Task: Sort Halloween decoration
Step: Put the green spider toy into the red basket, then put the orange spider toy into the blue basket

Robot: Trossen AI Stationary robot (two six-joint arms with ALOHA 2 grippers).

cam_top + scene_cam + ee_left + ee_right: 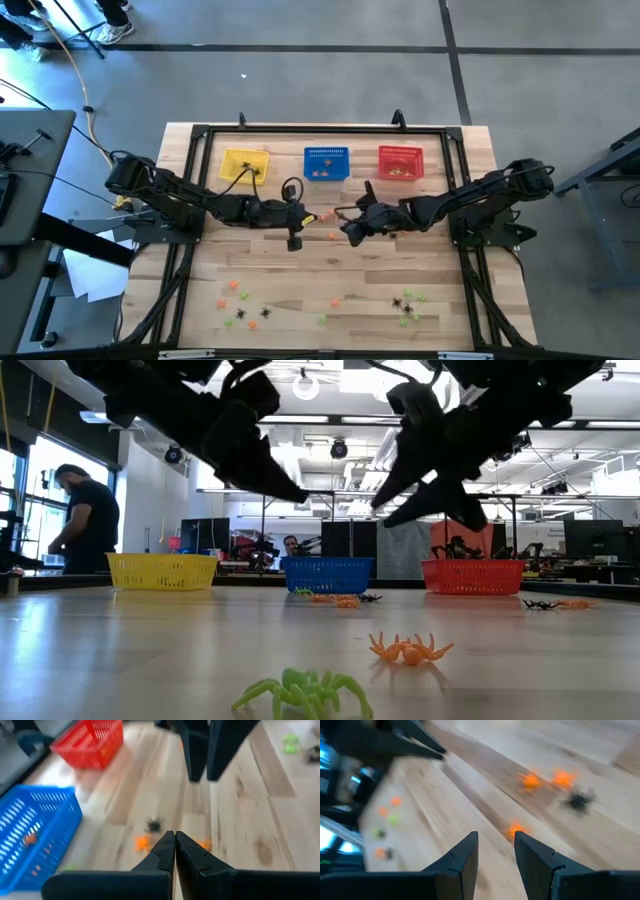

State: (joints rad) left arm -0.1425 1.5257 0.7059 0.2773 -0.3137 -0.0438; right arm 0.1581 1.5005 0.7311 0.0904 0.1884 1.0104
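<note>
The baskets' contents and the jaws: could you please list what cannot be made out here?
- Blue basket and red basket, high view: trinkets inside too small to count.
- Yellow basket, low view: mesh wall hides its contents.
- Right gripper, right wrist view: motion blur; orange trinket beyond the jaws has no clear shape.

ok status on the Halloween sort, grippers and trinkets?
Left gripper shut, empty, mid-table. Right gripper open, empty, above an orange trinket. Most trinkets unsorted near the front edge. Nothing blocking.
</note>
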